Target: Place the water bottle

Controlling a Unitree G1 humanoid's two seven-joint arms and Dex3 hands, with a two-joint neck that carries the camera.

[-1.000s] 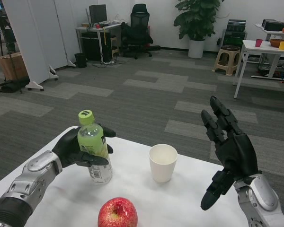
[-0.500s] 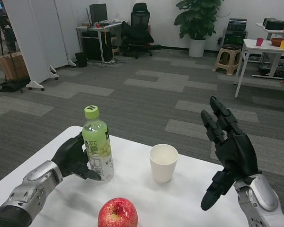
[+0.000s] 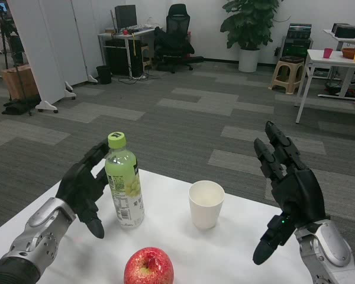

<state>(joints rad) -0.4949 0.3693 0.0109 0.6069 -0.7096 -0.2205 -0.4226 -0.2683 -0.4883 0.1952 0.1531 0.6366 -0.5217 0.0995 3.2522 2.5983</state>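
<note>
Water bottle: my water bottle (image 3: 123,183) stands upright on the white surface (image 3: 236,248), toward its left part, with its light green cap on top and a green label round its upper body.
Left robot hand: my left robot hand (image 3: 83,189) is just to the left of the bottle, fingers spread apart and holding nothing. Its upper fingers reach up beside the bottle's shoulder, and whether a fingertip grazes the plastic I cannot tell. The thumb points down toward the surface, clear of the bottle's base.
Bottle relative to left hand: the bottle sits on the inner, palm side of my open hand, not enclosed by it; there is a visible gap between my palm and the label.
Right robot hand: my right robot hand (image 3: 290,192) is raised over the right part of the surface, well apart from the bottle, fingers extended upward and separated, with nothing in it.
Paper cup: a white paper cup (image 3: 206,203) stands upright between the bottle and my right hand, nearer the bottle but not touching it.
Apple: a red apple (image 3: 148,267) lies at the near edge of the surface, in front of the bottle and the cup, touching neither.
</note>
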